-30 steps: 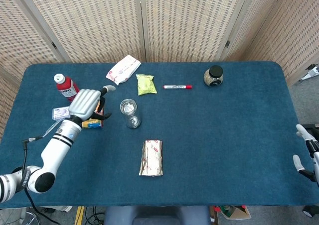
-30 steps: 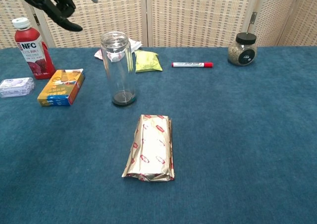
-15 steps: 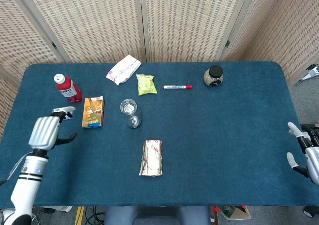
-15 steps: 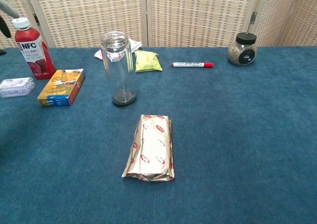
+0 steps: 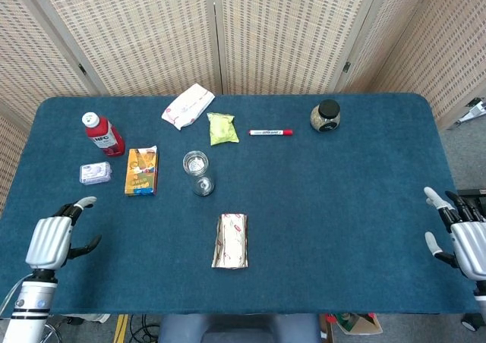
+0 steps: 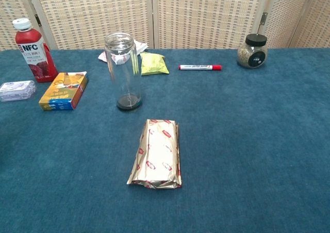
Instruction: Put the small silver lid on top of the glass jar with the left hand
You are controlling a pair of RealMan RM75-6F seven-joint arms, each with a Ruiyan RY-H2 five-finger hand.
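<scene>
1. At the near left edge of the table [image 5: 342, 191], well apart from the glass jar [image 5: 197, 170]: left hand [image 5: 50, 240], fingers loosely curled, thumb out; nothing is pinched there.
2. Nowhere plainly visible: small silver lid; not on the cloth, and apparently not on the jar's mouth.
3. Off the right edge: right hand [image 5: 465, 240], fingers spread, holding nothing.
4. Jar placement: upright, near the orange box [image 5: 141, 170] and beyond the foil packet [image 5: 230, 240]; long axis vertical, mouth pointing straight up.
5. For a clean placement: bring the lid in level from above, centre over the rim, lower gently, release without nudging the tall, probably tippable glass.
</scene>
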